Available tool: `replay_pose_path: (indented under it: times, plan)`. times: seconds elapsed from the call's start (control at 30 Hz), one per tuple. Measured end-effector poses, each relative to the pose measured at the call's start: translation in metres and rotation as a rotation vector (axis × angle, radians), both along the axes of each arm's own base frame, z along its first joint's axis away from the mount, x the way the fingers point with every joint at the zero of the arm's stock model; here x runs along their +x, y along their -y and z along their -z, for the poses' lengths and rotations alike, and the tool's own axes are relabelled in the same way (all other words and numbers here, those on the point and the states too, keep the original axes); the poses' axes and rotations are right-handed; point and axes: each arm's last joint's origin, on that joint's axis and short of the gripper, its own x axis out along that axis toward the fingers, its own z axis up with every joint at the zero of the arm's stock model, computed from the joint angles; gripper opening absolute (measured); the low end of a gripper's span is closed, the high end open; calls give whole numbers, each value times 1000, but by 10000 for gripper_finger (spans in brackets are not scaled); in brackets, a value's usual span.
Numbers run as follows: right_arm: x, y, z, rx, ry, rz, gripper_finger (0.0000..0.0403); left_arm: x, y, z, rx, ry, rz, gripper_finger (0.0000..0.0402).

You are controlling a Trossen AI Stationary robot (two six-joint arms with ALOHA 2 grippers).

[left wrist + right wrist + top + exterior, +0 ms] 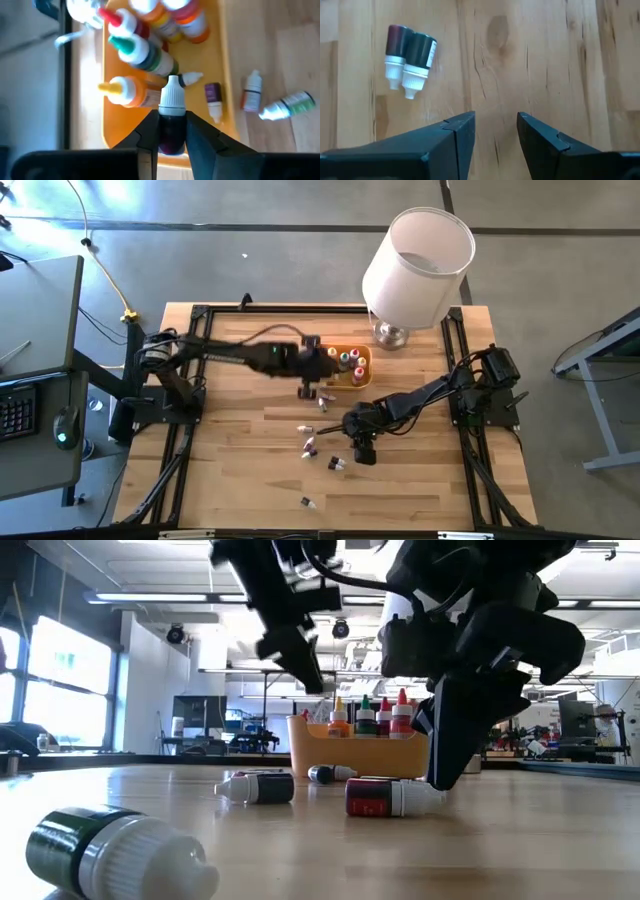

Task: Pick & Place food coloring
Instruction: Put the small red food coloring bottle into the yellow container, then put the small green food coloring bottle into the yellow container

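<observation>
- Table (420, 500): pale wood planks, loose bottles (310, 443) mid-frame, lamp (415, 265) at top.
- Left gripper (172, 131) pinches dark bottle (171, 120) above tray (227, 75).
- Right gripper (495, 132) spread, over bare wood.

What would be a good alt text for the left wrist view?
The left gripper holds a dark bottle with a white cap over the orange tray, where several food coloring bottles already stand. Two more bottles lie on the wooden table beside it.
</observation>
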Motion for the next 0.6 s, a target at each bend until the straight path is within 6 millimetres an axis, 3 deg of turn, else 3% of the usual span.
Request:
replay_pose_path:
  times: [0.2, 0.37, 0.6]
  plan:
    - [0, 1, 0, -31, 5, -20, 139, -1, -38, 3, -168, 46, 6, 124]
    - [3, 2, -2, -114, 69, -46, 139, 0, -42, -1, -125, 79, -25, 163]
    - [20, -2, -15, -108, 296, -66, 139, -6, -41, -12, -48, 103, -117, 159]
